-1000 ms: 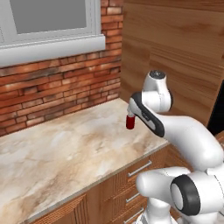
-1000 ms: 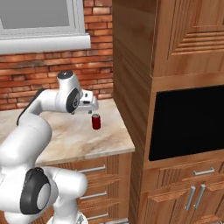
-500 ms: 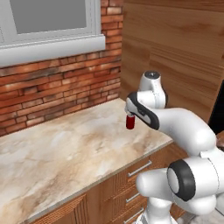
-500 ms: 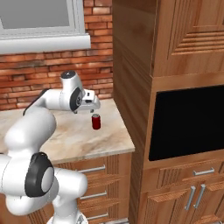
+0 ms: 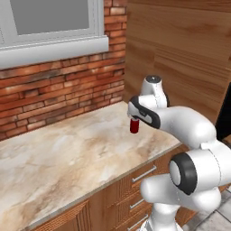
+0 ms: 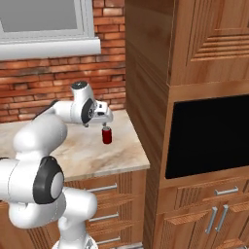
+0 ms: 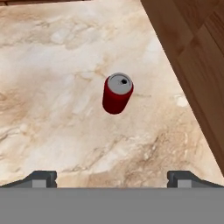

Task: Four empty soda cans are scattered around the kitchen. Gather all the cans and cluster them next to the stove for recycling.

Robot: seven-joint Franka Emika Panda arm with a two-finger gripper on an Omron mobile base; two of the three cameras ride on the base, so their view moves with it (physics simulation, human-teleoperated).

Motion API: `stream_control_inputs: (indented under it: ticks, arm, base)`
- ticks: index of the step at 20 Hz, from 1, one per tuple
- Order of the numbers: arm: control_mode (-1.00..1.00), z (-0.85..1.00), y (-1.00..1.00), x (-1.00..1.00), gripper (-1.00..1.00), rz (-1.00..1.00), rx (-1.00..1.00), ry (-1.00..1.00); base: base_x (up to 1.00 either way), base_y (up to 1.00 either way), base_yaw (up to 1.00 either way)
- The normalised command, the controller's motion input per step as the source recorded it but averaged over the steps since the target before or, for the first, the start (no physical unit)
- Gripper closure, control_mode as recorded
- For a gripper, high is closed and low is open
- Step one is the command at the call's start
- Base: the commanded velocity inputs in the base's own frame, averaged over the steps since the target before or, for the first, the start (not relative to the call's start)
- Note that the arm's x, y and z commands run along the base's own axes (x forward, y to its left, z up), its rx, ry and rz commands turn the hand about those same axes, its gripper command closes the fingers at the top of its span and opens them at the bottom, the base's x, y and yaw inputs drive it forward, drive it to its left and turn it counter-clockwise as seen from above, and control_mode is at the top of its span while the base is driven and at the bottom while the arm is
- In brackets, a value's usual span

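Hovering above an upright red soda can (image 7: 117, 93), the gripper (image 7: 111, 176) spreads its jaws wide and holds nothing; the can stands on the marble tabletop (image 5: 67, 153) near the wooden cabinet wall (image 6: 143, 82).

The left base view looks from behind the arm, on its left, forward and down at the marble surface (image 5: 67, 158) and the brick wall (image 5: 54, 94). The right base view looks from the other side at the same corner. The hand view looks almost straight down, close over the red can (image 7: 117, 93).
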Motion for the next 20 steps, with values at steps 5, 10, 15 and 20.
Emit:
stream_control_inputs:
  ticks: [5,10,15,20]
  arm:
    - [-1.0,-0.13,0.0,0.21,-1.0,-0.02,0.0,0.04]
    - [-1.0,-0.1,0.0,0.22,-1.0,-0.02,0.0,0.06]
    - [-1.0,-0.15,0.0,0.22,-1.0,0.0,0.0,0.04]
    - [-1.0,-0.13,0.0,0.16,-1.0,0.0,0.0,0.04]
  base:
    - [0.0,0.0,0.0]
    - [0.0,0.0,0.0]
    - [0.0,0.0,0.0]
    - [0.0,0.0,0.0]
